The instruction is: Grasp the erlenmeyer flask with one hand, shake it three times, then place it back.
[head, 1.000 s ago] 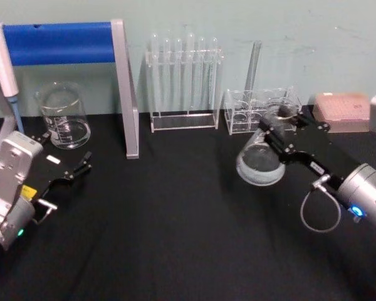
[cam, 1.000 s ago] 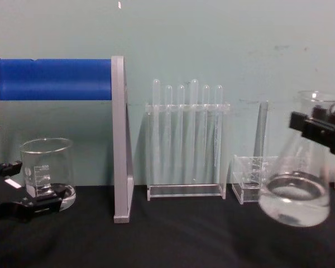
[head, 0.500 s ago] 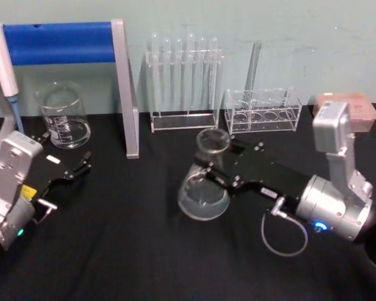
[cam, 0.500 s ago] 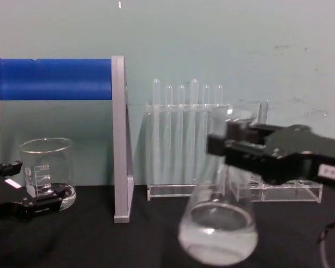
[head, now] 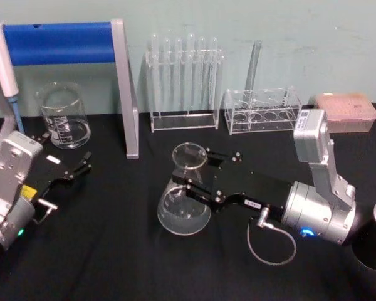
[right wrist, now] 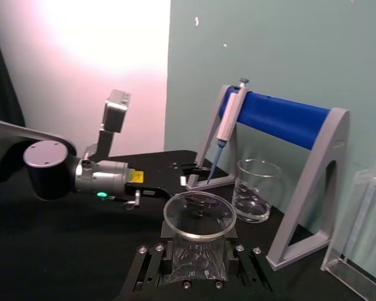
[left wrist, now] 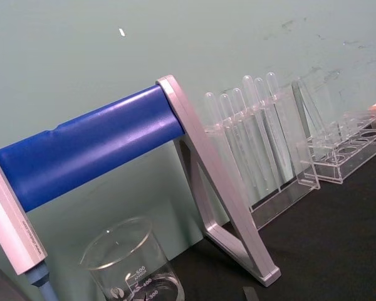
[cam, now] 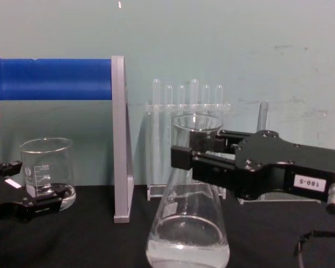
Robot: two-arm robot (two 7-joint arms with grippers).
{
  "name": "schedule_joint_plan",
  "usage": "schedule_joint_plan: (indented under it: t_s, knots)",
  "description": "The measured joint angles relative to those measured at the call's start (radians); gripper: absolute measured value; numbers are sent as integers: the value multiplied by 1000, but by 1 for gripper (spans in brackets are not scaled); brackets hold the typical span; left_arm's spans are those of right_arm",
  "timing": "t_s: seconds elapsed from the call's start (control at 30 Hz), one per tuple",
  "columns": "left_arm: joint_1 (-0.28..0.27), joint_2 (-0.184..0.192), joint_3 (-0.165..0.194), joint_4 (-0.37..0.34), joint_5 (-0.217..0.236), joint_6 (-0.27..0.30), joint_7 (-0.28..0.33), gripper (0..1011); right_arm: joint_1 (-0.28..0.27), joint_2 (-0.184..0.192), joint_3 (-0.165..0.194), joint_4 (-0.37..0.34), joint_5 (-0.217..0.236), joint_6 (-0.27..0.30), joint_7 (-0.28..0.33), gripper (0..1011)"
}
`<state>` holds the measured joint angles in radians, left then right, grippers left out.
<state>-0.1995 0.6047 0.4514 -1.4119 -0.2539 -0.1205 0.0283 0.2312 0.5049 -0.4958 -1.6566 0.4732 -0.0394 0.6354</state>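
a blue bar runs slantwise across the middle of the frame. one end is held by a grey a-shaped stand that rests on the black table. below the bar, at the frame's edge, stands a clear glass beaker with white markings. a white pipette with a blue tip hangs at the bar's other end. beyond the stand, a clear rack holds a row of test tubes, and a lower clear rack sits just beside it. a pale green wall backs it all.
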Motion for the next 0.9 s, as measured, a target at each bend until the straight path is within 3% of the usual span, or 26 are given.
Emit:
schedule_joint_plan:
  t_s: [0.27, 0.9]
  knots:
    - [0, 0, 0, 0, 0, 0, 0, 1001, -11, 5, 33, 8, 11, -13, -66, 449]
    - [0, 0, 0, 0, 0, 0, 0, 1001, -133, -4, 258, -12, -37, -10, -344, 449]
